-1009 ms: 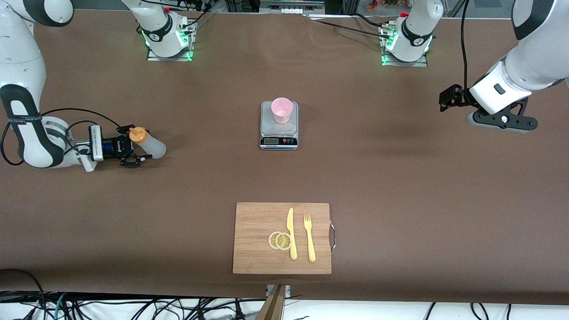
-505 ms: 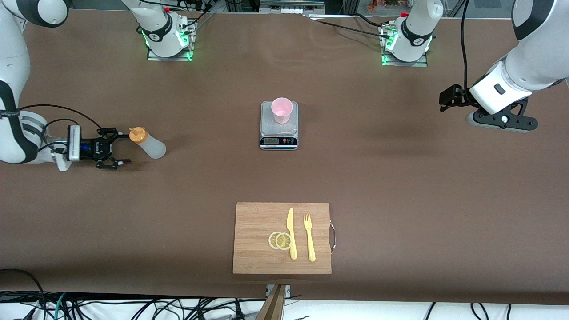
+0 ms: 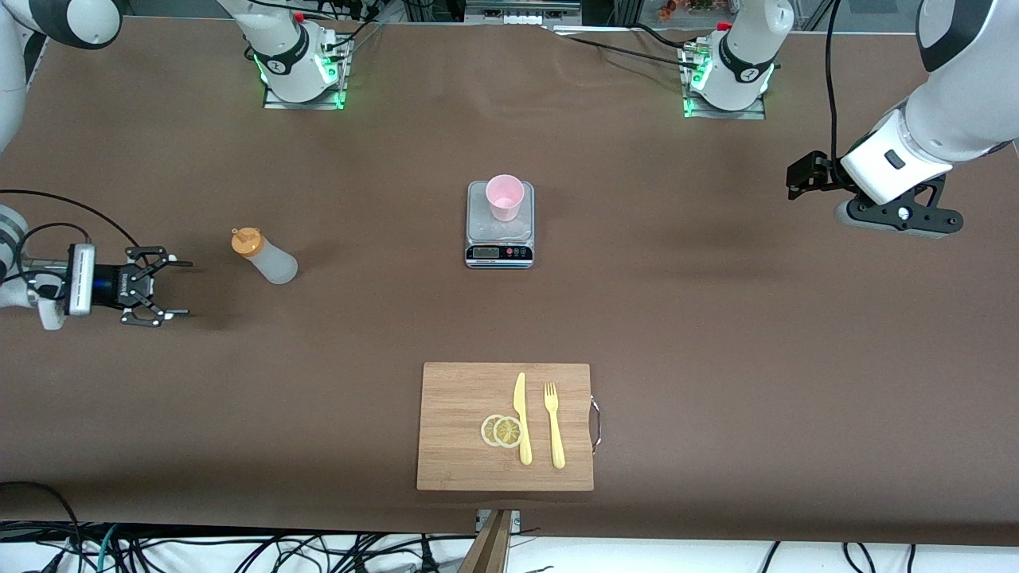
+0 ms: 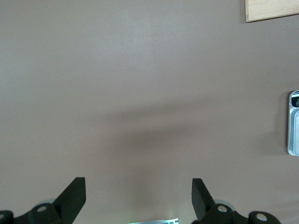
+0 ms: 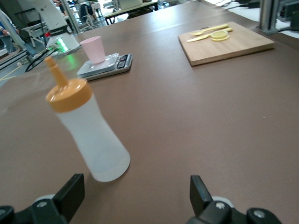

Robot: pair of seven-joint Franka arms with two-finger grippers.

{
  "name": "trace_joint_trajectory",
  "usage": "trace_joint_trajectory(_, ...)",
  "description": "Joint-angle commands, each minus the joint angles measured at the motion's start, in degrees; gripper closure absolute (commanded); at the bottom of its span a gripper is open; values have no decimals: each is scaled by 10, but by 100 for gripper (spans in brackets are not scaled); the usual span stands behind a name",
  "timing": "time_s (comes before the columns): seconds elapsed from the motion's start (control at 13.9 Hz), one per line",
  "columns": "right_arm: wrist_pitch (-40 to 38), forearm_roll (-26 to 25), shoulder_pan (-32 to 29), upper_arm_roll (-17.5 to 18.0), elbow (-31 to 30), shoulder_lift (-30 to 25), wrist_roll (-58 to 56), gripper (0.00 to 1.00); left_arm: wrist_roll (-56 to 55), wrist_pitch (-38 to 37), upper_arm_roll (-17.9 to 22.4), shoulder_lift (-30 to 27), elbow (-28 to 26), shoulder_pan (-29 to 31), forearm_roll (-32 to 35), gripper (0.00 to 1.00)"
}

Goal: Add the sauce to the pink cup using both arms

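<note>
A: Item one, pink cup: we log it upright on the scale, mid-desk; contents not visible.

B: Item two, sauce bottle: standing free toward the right arm's end, orange cap on.

A: Right gripper: jaws apart, holding nothing, near the bottle. Left gripper: waiting, jaws spread, empty.

B: Progress: we judge it fits bottle awaiting pickup or set down after pouring.
</note>
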Motion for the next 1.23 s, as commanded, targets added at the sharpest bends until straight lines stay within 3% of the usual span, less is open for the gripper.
trace_joint_trajectory(0.0,-9,-14,29,3,66,2,132,0,-7,-15,-2,7,18,-1,0,0)
trace_joint_trajectory(0.22,-6,-14,88,-2,115,-6,254,0,-7,-15,-3,8,18,-1,0,0)
trace_joint_trajectory(0.43,3,-29,127,-2,125,-31,379,0,-7,-15,-3,8,18,-1,0,0)
trace_joint_trajectory(0.79,17,-119,168,5,123,-118,613,0,-7,-15,-3,8,18,-1,0,0)
trace_joint_trajectory(1.15,14,-248,174,53,100,-198,803,0,-7,-15,-3,8,18,-1,0,0)
